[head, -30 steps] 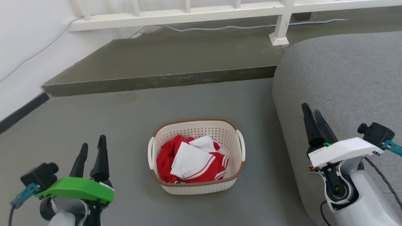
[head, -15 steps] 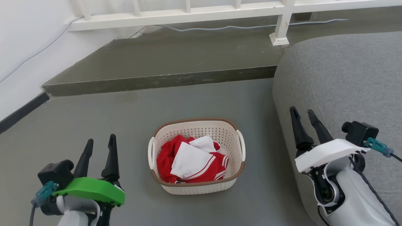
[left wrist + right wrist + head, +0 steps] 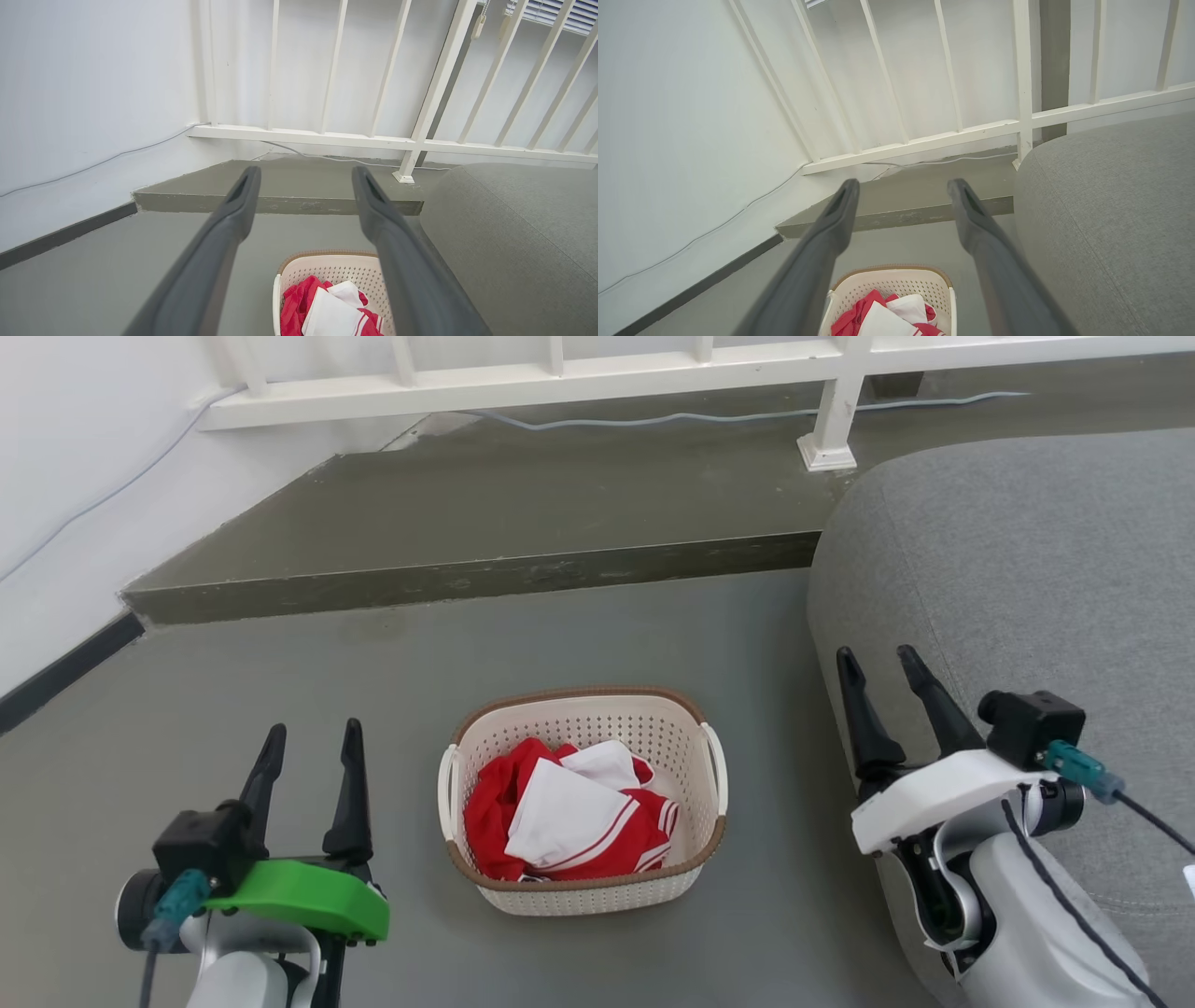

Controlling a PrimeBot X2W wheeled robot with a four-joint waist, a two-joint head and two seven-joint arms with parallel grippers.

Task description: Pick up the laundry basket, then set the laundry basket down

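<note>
Item: laundry basket (image 3: pixel 583 898), cream-white perforated plastic with a brown rim and white loop handles at its 9 and 3 o'clock sides. It stands upright on the grey floor (image 3: pixel 373 691), just below centre in the head view. Contents: crumpled red and white clothes (image 3: pixel 569 817). Left gripper (image 3: pixel 315 728), green-housed, at the basket's 9 o'clock, clear of it, fingers apart and holding nothing. Right gripper (image 3: pixel 875 653), white-housed, at the basket's 2 o'clock, clear of it, fingers likewise apart and holding nothing, in front of the grey sofa (image 3: pixel 1027 569), which takes up the 3 o'clock side. At 12 o'clock from the basket is a raised concrete step (image 3: pixel 485 513), with a white railing (image 3: pixel 560 378) and a pale cable (image 3: pixel 653 420) along its far edge. In the left wrist view the basket (image 3: pixel 327 266) sits at 6 o'clock between the spread fingers. In the right wrist view it (image 3: pixel 896 280) also sits at 6 o'clock.
</note>
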